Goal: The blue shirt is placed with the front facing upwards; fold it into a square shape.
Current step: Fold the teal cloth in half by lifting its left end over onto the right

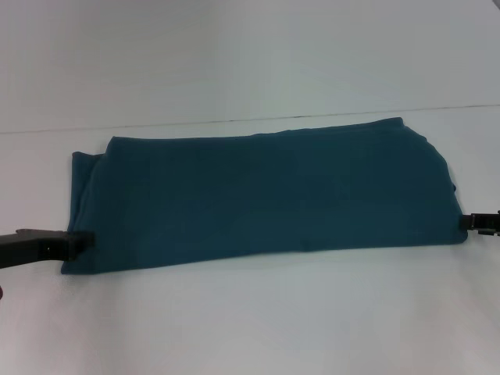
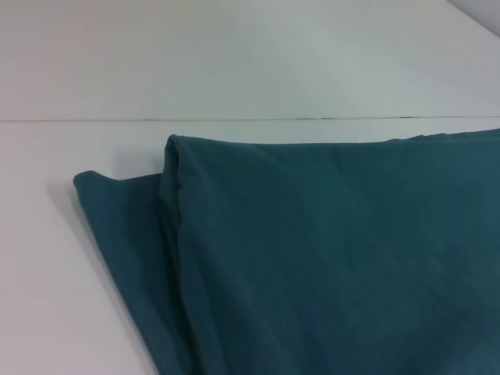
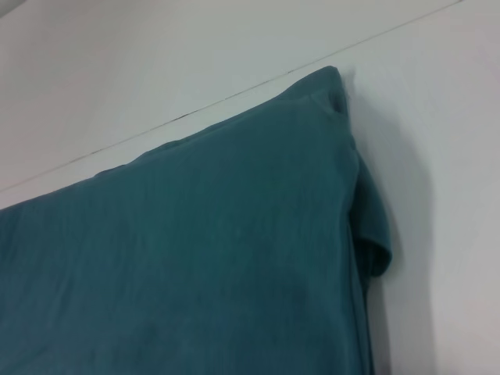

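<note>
Lying across the middle of the white desk in the head view: the blue shirt, already folded lengthwise into a long band, plain side up, no lettering showing. Stretched from the robot's left to its right, a little wider toward the left end. Left claw low at the near left corner, touching the cloth edge; cannot tell whether pinching or merely resting against it. Right claw just at the near right corner, at the frame's edge; fingers not readable either, so cannot tell.

Turning to the left wrist view: left end of the blue shirt seen close, two layers stacked, upper layer set back from the lower one so that a strip of the under layer sticks out. Soft rolled fold edge, faint creases, no claw fingers in sight.

Turning to the right wrist view: right end of the blue shirt, top corner rounded, a loose flap of under layer, perhaps a sleeve, hanging out past the side edge. Again no fingers shown.

Judging from all this: light, limp, floppy knit; likely to sag, drag and slide layer over layer when lifted. Best taken at the two near corners, pinching every layer together, lifting evenly and low so the stack stays aligned for the next fold toward a square.
</note>
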You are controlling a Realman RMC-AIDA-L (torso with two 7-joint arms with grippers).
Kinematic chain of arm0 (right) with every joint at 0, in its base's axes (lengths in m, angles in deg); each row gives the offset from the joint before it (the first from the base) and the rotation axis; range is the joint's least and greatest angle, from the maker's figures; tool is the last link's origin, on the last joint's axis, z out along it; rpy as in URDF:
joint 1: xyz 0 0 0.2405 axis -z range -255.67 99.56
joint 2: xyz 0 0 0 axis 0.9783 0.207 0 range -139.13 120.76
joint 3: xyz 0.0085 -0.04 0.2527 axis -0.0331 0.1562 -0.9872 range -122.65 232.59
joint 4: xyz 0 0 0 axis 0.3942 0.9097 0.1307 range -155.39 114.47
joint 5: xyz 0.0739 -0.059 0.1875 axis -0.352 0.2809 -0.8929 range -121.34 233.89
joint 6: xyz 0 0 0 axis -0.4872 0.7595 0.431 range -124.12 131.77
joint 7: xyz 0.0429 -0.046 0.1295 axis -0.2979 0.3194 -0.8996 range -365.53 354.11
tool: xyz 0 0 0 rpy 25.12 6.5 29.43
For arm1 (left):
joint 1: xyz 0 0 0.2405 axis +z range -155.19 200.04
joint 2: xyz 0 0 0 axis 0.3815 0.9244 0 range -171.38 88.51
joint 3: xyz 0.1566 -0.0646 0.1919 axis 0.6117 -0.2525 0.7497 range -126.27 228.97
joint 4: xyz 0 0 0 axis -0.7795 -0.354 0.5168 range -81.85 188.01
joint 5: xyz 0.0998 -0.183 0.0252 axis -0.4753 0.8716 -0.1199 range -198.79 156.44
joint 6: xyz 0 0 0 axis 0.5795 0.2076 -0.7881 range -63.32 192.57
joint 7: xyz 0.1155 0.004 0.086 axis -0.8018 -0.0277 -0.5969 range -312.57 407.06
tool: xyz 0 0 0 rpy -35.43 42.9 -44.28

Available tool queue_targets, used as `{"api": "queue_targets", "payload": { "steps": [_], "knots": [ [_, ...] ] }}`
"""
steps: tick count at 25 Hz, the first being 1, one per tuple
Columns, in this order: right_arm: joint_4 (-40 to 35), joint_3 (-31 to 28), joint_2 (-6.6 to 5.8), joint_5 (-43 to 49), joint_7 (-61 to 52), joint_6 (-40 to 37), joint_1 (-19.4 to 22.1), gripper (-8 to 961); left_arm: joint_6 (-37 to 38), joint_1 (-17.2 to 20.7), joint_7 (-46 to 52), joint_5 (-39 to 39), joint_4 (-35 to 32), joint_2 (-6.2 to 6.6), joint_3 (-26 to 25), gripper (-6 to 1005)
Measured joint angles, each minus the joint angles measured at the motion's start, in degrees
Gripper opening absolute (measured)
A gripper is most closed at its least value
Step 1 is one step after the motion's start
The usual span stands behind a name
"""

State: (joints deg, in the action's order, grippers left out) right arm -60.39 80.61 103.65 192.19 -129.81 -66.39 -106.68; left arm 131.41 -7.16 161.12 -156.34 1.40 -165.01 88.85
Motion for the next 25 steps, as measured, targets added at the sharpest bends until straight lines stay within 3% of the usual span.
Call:
{"api": "queue_targets", "payload": {
  "steps": [24, 25],
  "knots": [
    [0.6, 0.2, 0.77, -0.3, 0.7, 2.3, -0.8, 516, -4.2, -0.4, 0.8, 0.0, 2.3, 0.19, 0.1, 109],
    [0.6, 0.2, 0.77, -0.3, 0.7, 2.3, -0.8, 516, -4.3, -0.4, 0.8, 0.0, 2.4, 0.19, 0.1, 160]
  ]
}}
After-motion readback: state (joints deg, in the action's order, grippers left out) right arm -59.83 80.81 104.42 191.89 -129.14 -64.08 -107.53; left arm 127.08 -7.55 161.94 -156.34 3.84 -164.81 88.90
